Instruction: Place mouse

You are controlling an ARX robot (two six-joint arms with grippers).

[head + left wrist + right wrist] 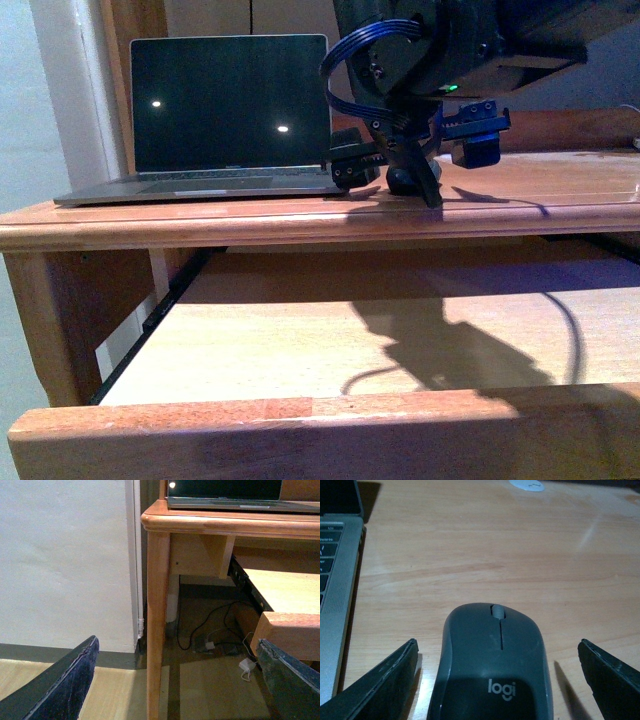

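Note:
The dark grey mouse [492, 665] with a "logi" logo lies flat on the wooden desk top [495, 555], just right of the laptop. My right gripper [495, 685] is open, with one finger on each side of the mouse and a gap on both sides. In the front view the right gripper [410, 165] hangs low over the desk top, and the mouse [403, 181] shows as a dark lump under it. My left gripper [175, 680] is open and empty, low beside the desk leg [157, 620], and is out of the front view.
An open grey laptop [230, 110] stands on the desk's left; its edge shows in the right wrist view [335, 580]. A pull-out wooden shelf [350, 340] extends below the top. A white round thing [527, 484] lies further back. Cables and a white adapter [246, 666] lie on the floor.

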